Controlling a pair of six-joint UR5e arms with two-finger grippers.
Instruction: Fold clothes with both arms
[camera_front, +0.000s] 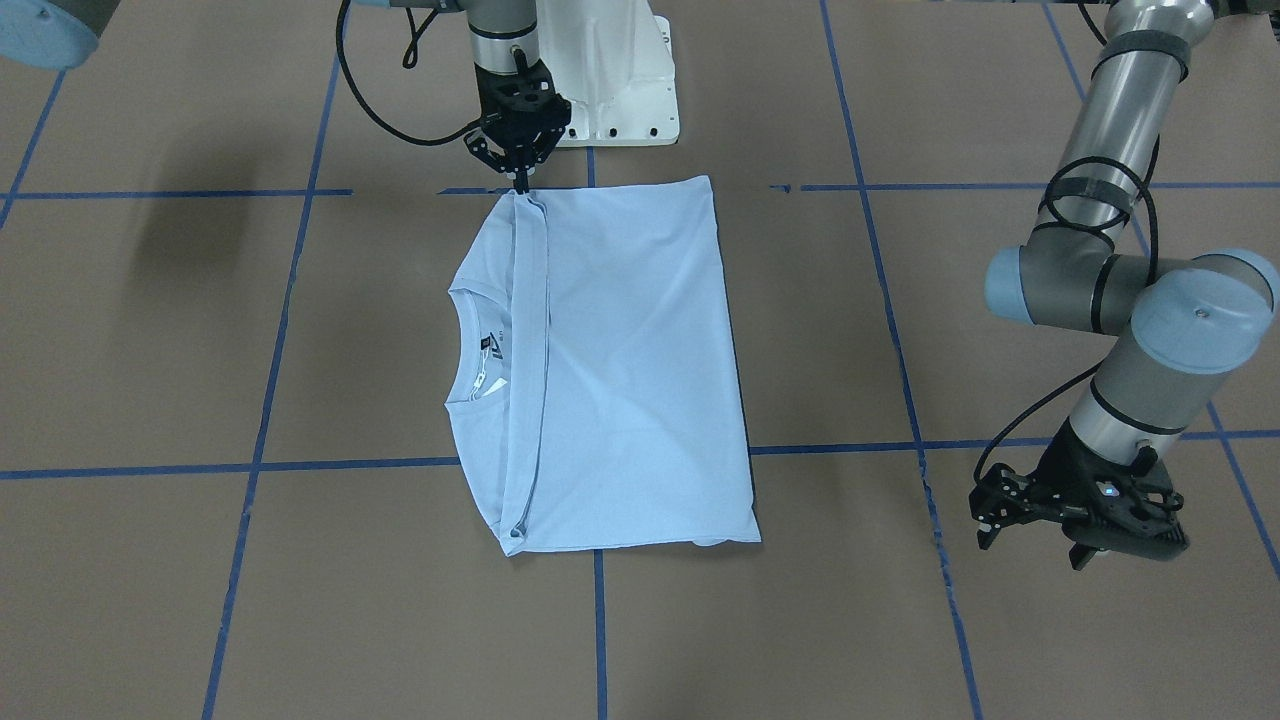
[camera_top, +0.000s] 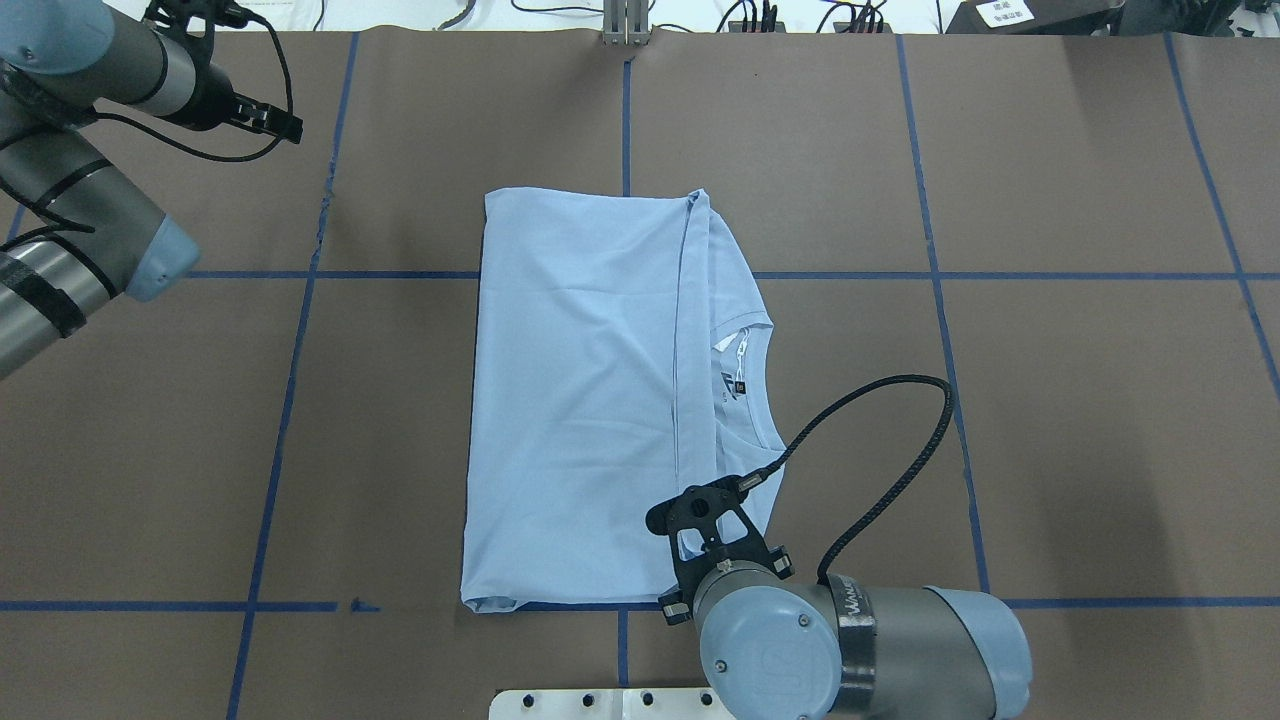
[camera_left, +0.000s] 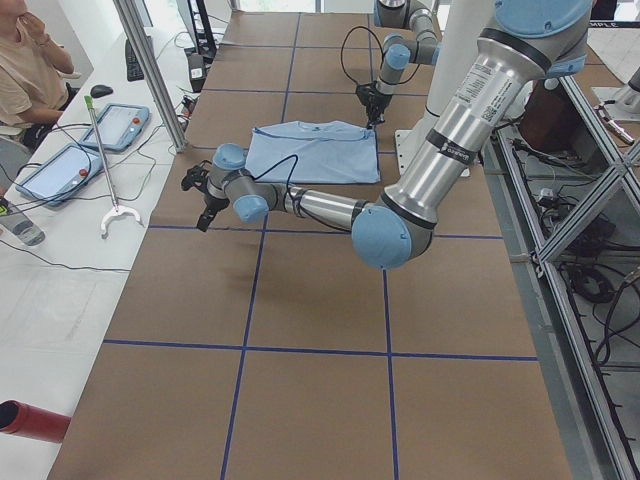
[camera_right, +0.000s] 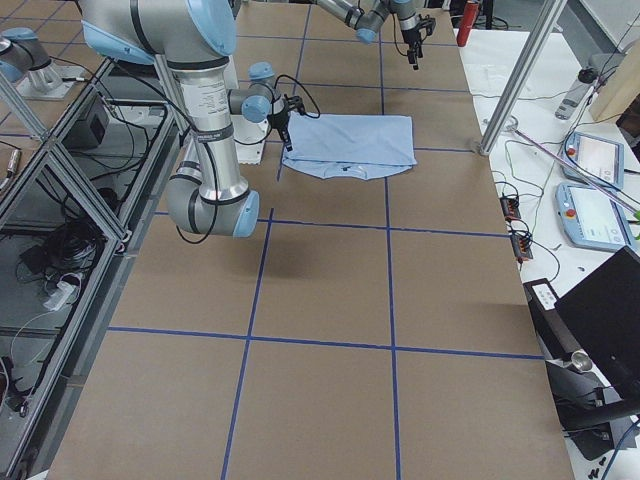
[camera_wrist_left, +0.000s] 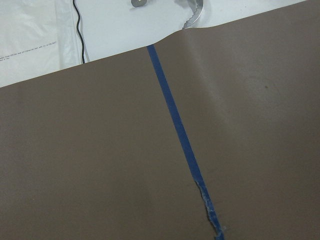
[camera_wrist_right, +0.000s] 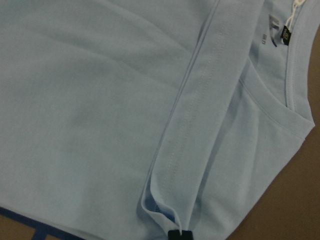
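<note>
T-shirt (camera_front: 630, 370) lies at table (camera_front: 150, 350) centre, hem folded over toward collar. Right gripper (camera_front: 521, 178) pinched tight on fold's robot-side corner, apparently to drag shirt toward robot. Left gripper (camera_front: 1032, 535) well apart, fingers spread, empty; far corner unheld.

T-shirt (camera_top: 580, 400) lying flat and folded at the middle of the table (camera_top: 1100, 420), collar (camera_top: 752, 372) toward the robot's right; a folded-over layer covers the left part and ends just beside the collar. Right gripper (camera_front: 521, 183) at the shirt's near edge, on the robot's side, touching the end of the fold line. Left gripper (camera_front: 988, 518) at the far left, above bare table, well apart from the shirt. Pedestal (camera_front: 620, 100) just behind the near edge.
</note>
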